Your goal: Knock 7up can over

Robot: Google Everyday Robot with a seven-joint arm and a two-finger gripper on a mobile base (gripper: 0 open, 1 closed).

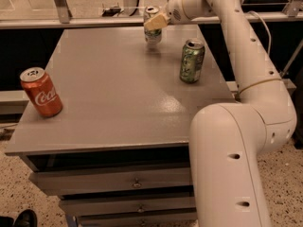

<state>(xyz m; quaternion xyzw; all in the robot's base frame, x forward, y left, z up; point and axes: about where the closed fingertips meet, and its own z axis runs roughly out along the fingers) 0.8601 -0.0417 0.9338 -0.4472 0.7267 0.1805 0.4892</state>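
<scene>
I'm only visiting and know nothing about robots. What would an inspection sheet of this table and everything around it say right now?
Surface: grey table top, flat, with drawers beneath.
Job's things: 7up can upright near the far edge, not knocked over.
Clutter: darker green can upright on the right side; red Coca-Cola can upright near the left edge.
Grippers: gripper at the 7up can's upper half; contact cannot be told.
Cables: one thin cable beside the arm, off the table.
Surroundings: speckled floor, a rail behind the table, a dark shoe at bottom left.
</scene>
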